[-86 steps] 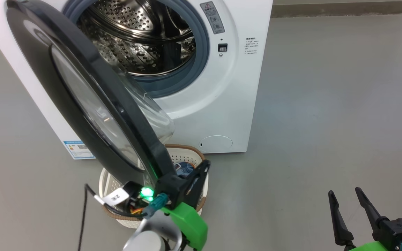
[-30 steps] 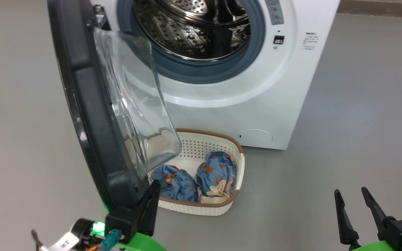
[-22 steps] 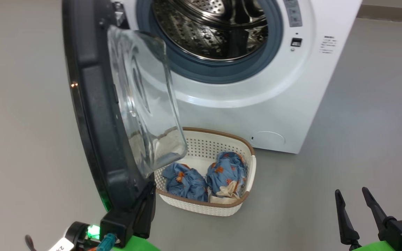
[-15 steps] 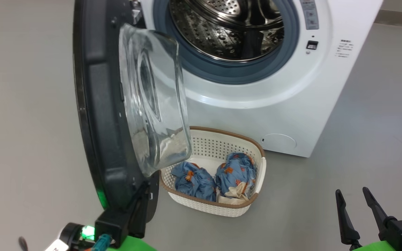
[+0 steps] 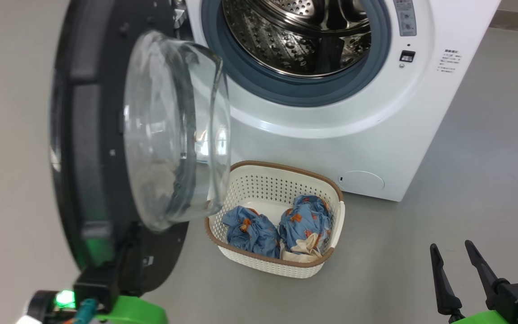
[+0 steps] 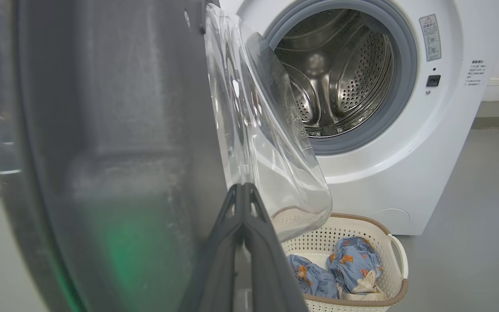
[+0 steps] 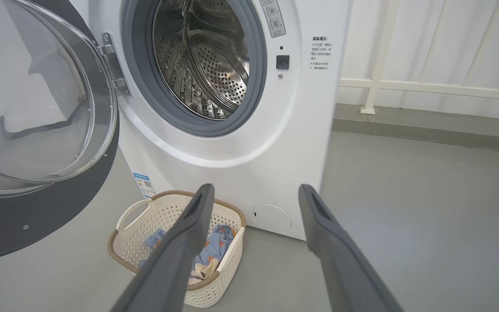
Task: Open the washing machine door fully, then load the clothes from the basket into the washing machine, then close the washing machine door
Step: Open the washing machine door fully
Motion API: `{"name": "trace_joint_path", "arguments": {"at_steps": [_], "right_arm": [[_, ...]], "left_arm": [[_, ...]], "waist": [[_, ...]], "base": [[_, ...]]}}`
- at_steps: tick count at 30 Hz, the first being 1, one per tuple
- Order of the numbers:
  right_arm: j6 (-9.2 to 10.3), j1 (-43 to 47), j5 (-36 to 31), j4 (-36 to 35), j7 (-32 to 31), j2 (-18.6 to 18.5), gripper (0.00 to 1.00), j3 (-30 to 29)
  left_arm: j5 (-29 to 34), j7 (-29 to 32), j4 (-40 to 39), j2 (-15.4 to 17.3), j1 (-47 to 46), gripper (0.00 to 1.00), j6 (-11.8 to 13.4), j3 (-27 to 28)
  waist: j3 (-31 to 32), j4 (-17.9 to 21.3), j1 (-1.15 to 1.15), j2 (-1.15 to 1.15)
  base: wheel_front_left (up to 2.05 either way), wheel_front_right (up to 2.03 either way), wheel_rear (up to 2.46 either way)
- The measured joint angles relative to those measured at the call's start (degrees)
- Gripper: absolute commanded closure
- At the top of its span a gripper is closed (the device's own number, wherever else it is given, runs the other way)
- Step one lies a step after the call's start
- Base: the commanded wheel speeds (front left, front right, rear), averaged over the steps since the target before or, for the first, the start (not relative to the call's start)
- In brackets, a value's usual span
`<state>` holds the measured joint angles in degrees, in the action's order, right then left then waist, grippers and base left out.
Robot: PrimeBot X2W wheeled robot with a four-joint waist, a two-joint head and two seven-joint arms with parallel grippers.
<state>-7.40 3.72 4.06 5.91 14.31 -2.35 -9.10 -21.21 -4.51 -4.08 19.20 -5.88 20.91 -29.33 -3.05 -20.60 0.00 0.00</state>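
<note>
The white washing machine point(image 5: 376, 148) stands with its steel drum point(image 5: 304, 36) exposed. Its door point(image 5: 83, 148), black-rimmed with a bulging glass bowl point(image 5: 173, 130), hangs swung out to the left on its hinge. My left gripper point(image 6: 241, 188) is shut, fingers pressed together and lying against the door's inner face near its lower edge, with nothing between them. The cream basket point(image 5: 286, 168) sits on the floor below the opening and holds two blue bundles of clothes point(image 5: 250, 231) point(image 5: 306, 220). My right gripper point(image 5: 450, 245) stands open and empty at the lower right, well apart from the basket point(image 7: 176, 195).
Grey floor point(image 5: 466, 180) stretches to the right of the machine and in front of the basket. A round filter cap point(image 5: 361, 181) sits low on the machine's front. A white railing point(image 7: 427, 86) and pale wall close the far right side.
The door has swung further out to the left, showing more of its inner face, with my shut left gripper against it. The head camera has shifted slightly. The right gripper has moved too.
</note>
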Motion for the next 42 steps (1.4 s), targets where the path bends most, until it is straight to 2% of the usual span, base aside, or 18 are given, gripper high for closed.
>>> {"name": "trace_joint_path", "arguments": {"at_steps": [9, 23, 33, 42], "right_arm": [[0.0, 0.0, -0.4, -0.8, 0.0, 0.0, 0.0, 0.4], [0.0, -0.5, -1.4, -3.3, 0.0, 0.0, 0.0, -0.1], [0.0, -2.4, -1.5, -4.4, -0.1, 0.0, 0.0, -0.6], [0.0, -4.2, -2.0, -4.8, -0.1, -0.1, 0.0, -0.6]], "left_arm": [[-2.0, -4.1, 3.9, 2.0, 0.6, 1.0, 2.3, 6.6], [-6.4, -9.2, 13.9, 3.5, -1.8, 1.0, 2.2, 16.5], [-7.1, -10.0, 22.0, 4.9, -6.5, 1.0, -1.2, 24.9], [-4.9, -10.0, 26.9, 5.0, -10.8, 1.0, -5.5, 32.1]], "waist": [[-0.5, 2.3, 0.0, 0.0], [-4.1, 4.3, 0.0, 0.0], [-7.6, 5.1, 0.0, 0.0], [-9.9, 5.2, 0.0, 0.0]], "base": [[0.0, 0.0, 0.0], [0.0, 0.0, 0.0], [0.0, 0.0, 0.0], [0.0, 0.0, 0.0]]}}
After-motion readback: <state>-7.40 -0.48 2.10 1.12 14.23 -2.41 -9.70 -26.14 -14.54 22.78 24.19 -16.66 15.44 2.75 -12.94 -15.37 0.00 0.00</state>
